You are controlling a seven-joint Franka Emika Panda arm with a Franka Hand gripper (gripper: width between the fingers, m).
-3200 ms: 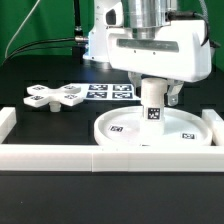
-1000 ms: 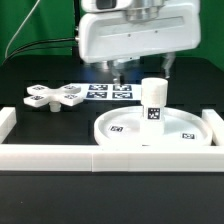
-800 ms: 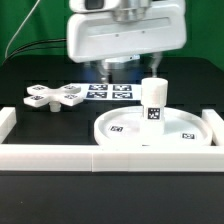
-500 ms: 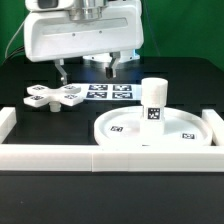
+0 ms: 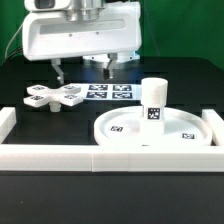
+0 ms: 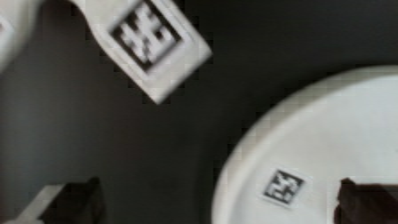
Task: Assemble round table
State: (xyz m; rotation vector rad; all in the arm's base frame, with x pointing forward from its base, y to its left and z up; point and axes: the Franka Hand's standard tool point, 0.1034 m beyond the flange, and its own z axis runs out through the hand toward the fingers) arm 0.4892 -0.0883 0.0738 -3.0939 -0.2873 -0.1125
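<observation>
White moulded plastic, stiff and probably light, makes up every furniture part here, so none should flex under a grip, though the smooth faces could slip.

Largest is the long border rail (image 5: pixel 60 155) running across the front. Behind it, toward the exterior view's right, the disc top (image 5: pixel 190 128) lies flat with its rim upward. It is too broad to span, so only the rim offers a hold. The wrist view shows a curved stretch of this top (image 6: pixel 329 130) with one small tag.

The gripper (image 5: pixel 86 70) hangs above the table, between the cross-shaped base and the disc top. Its fingers (image 5: pixel 59 72) are spread wide with nothing between them.

The cross-shaped base (image 5: pixel 55 97) rests on the table at the exterior view's left, well apart from the top. One arm, pinched across its width, looks like the sensible place to take hold.

Smallest is the leg (image 5: pixel 153 100), a short cylinder standing upright in the middle of the top. Its round side suits the two fingers but could roll in a loose grip.
</observation>
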